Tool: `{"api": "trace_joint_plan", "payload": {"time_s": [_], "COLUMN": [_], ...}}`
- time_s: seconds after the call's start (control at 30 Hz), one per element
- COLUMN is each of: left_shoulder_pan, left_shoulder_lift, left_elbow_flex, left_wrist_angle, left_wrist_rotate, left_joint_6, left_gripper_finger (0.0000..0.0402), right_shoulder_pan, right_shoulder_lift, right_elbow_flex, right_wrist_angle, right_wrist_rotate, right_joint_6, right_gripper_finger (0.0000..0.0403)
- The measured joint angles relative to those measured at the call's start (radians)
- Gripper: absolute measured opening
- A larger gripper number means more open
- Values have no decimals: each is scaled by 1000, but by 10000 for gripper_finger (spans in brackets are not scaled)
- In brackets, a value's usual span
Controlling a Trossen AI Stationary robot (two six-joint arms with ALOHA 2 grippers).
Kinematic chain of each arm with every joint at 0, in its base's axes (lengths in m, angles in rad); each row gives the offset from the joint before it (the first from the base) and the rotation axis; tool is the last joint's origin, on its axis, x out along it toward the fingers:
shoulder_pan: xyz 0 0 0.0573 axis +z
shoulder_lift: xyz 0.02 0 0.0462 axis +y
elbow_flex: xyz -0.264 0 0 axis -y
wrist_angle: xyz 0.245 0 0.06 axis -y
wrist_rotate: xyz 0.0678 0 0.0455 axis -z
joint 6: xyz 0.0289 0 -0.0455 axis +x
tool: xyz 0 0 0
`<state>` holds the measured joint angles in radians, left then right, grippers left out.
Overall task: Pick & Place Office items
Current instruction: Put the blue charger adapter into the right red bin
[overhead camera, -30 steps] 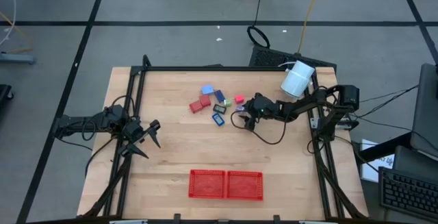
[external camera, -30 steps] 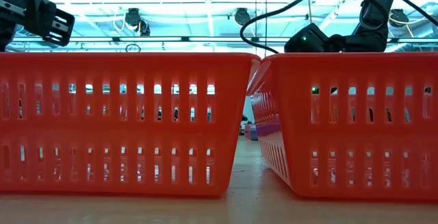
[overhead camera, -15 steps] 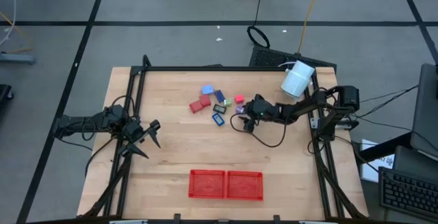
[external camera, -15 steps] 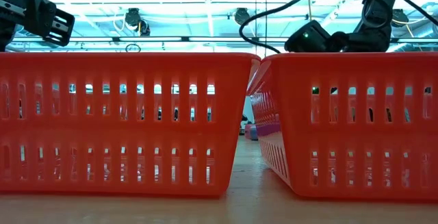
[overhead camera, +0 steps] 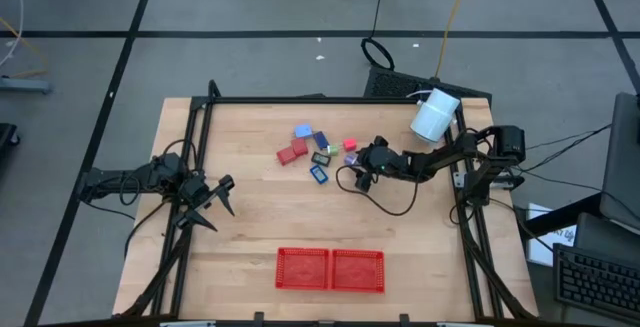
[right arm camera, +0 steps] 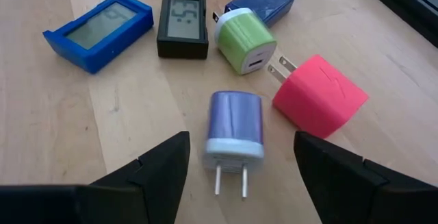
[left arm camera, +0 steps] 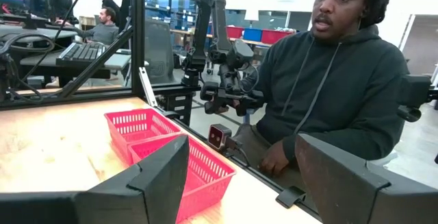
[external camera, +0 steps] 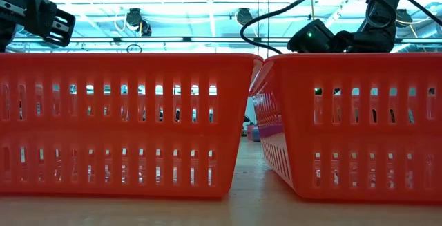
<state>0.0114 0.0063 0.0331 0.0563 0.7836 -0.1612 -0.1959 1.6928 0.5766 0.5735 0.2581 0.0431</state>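
The office items lie in a cluster on the far middle of the table [overhead camera: 250, 237]. They are a lavender plug charger [right arm camera: 234, 125], a pink-red charger [right arm camera: 320, 95], a green charger [right arm camera: 245, 40], a black timer [right arm camera: 183, 31], a blue timer [right arm camera: 99, 29] and a dark blue block [right arm camera: 260, 5]. The cluster also shows in the high view [overhead camera: 320, 152]. My right gripper [right arm camera: 241, 157] [overhead camera: 357, 170] is open just right of the cluster. Its fingers stand on either side of the lavender charger without touching it. My left gripper [overhead camera: 218, 202] [left arm camera: 239, 172] is open and empty at the table's left.
Two red mesh trays [overhead camera: 330, 269] stand side by side at the near edge; they fill the low view [external camera: 124, 122] and show in the left wrist view [left arm camera: 171, 142]. A white cylinder [overhead camera: 435, 115] lies at the far right. A person in a dark hoodie [left arm camera: 328, 94] sits beyond the near edge.
My right arm's wrist has kept its height. The items and my left arm have kept still.
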Motion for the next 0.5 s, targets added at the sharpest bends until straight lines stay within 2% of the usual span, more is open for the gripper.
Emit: {"api": "trace_joint_plan", "payload": {"time_s": [0.27, 0.5], "left_shoulder_pan": [0, 0], "left_shoulder_lift": [0, 0], "left_elbow_flex": [0, 0], "left_wrist_angle": [0, 0], "left_wrist_rotate": [0, 0], "left_joint_6": [0, 0], "left_gripper_finger": [271, 271], "right_shoulder_pan": [0, 0], "right_shoulder_lift": [35, 108], "right_elbow_flex": [0, 0], "right_wrist_angle": [23, 133], "right_wrist_rotate": [-14, -20], "right_joint_6": [5, -25], "right_gripper_finger": [254, 253]}}
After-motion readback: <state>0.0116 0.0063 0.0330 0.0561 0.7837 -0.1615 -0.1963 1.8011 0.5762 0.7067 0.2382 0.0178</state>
